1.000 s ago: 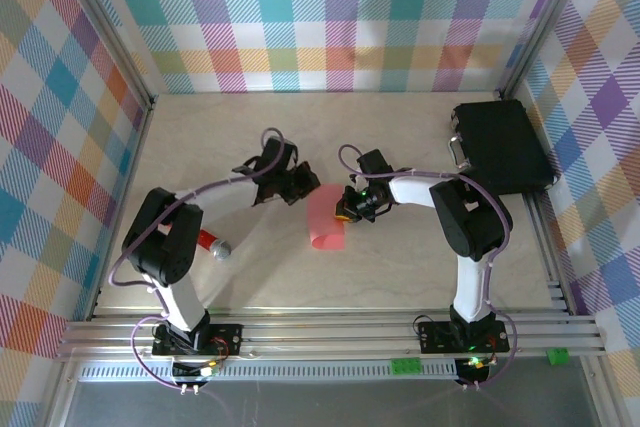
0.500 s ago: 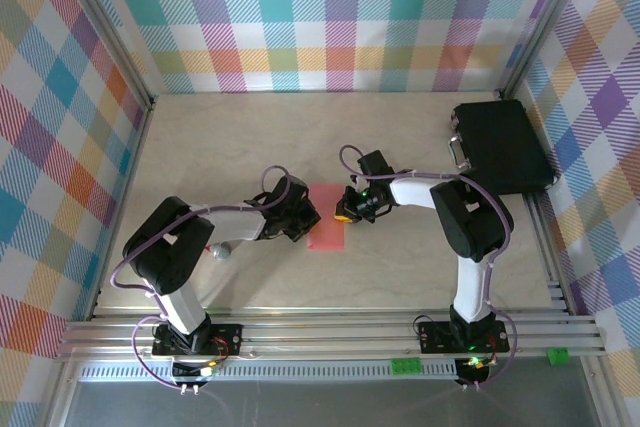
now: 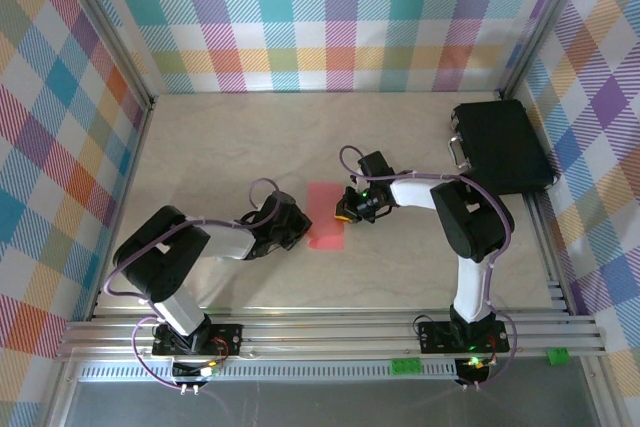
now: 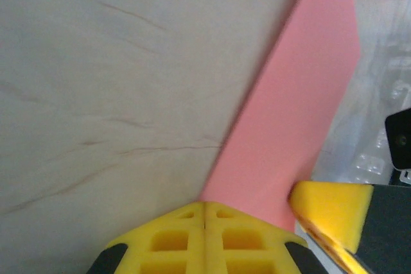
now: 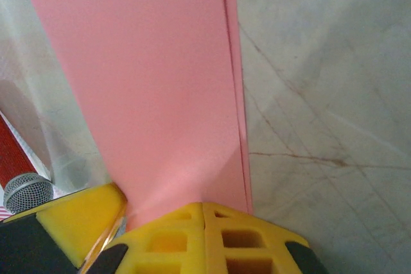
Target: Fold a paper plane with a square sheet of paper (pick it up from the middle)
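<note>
Square sheet of paper (image 3: 325,215): one piece, salmon-pink, seen from above as an upright rectangle lying flat on the table (image 3: 400,267). Two grippers meet it. The left gripper (image 3: 300,229) is at its lower left edge and the right gripper (image 3: 345,211) at its right edge, so the paper lies between them. One black case (image 3: 500,147) sits well off to the paper's right and farther back, against the checked wall.

From the left wrist, the paper (image 4: 289,113) runs as a pink band up and away from the left gripper (image 4: 204,205). Its yellow fingers are pressed together along a thin seam, with the tips at the paper's near end. One yellow pad of the right gripper (image 4: 331,210) rests on the paper just to the right.

From the right wrist, the paper (image 5: 148,75) shows a second edge line along its right side. The right gripper (image 5: 203,205) has its fingers closed tight at the paper's near end. Left of the paper lie the left gripper's yellow pad (image 5: 77,216) and one red-handled object with a mesh head (image 5: 26,190).
</note>
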